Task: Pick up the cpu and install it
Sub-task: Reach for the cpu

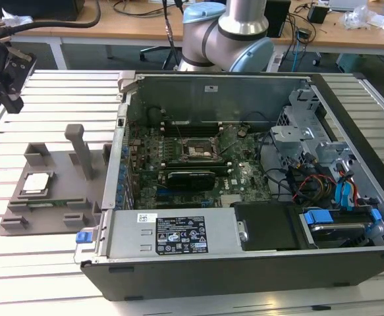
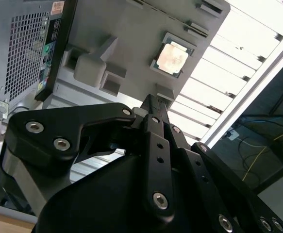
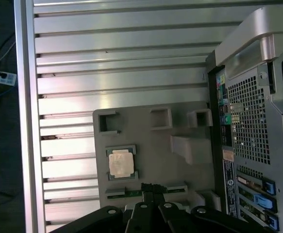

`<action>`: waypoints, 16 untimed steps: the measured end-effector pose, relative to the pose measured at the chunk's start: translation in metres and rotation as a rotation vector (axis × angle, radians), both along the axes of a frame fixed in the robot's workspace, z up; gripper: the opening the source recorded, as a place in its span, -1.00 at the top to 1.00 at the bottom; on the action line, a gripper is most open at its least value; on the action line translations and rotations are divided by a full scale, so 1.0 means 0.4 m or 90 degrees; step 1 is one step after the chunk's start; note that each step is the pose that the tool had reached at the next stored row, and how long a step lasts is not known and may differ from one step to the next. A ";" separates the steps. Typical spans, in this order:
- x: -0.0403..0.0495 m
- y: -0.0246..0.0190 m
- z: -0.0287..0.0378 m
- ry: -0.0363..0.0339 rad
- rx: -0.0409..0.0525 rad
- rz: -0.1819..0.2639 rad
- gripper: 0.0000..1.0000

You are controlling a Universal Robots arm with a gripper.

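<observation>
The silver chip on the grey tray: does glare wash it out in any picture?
In the second wrist view, yes: the cpu glows washed-out, and the table slats burn white; in the first wrist view it is pale but distinct; in the exterior view, washed out to plain white.

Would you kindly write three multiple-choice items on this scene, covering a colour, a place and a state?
1. What colour is the arm's jointed gripper? A black; B white; C orange.
2. Where is the small silvery square cpu? A in the motherboard socket; B in a recess of the flat grey fixture plate; C in the gripper.
3. The gripper is: A holding the cpu; B holding a memory stick; C shut, empty.
Answers: A, dark throughout; B, it lies framed there; C, fingertips meet, nothing between.
</observation>
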State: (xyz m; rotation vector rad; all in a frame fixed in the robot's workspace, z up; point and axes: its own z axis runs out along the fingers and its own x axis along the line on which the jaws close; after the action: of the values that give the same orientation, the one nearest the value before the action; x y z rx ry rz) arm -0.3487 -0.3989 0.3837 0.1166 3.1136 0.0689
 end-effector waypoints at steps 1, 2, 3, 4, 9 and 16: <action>-0.005 0.000 0.000 0.0000 0.0000 0.000 0.79; -0.009 0.000 0.000 0.0000 0.0000 0.000 0.79; -0.012 0.000 0.000 0.0000 0.0000 0.000 0.79; -0.017 0.000 -0.001 0.0000 0.0000 0.000 0.79; -0.033 0.000 -0.001 0.0000 0.0000 0.000 0.79; -0.058 0.000 -0.003 0.0000 0.0000 0.000 0.79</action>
State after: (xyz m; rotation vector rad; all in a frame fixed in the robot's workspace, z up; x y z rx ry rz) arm -0.3719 -0.3988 0.3827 0.1166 3.1137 0.0688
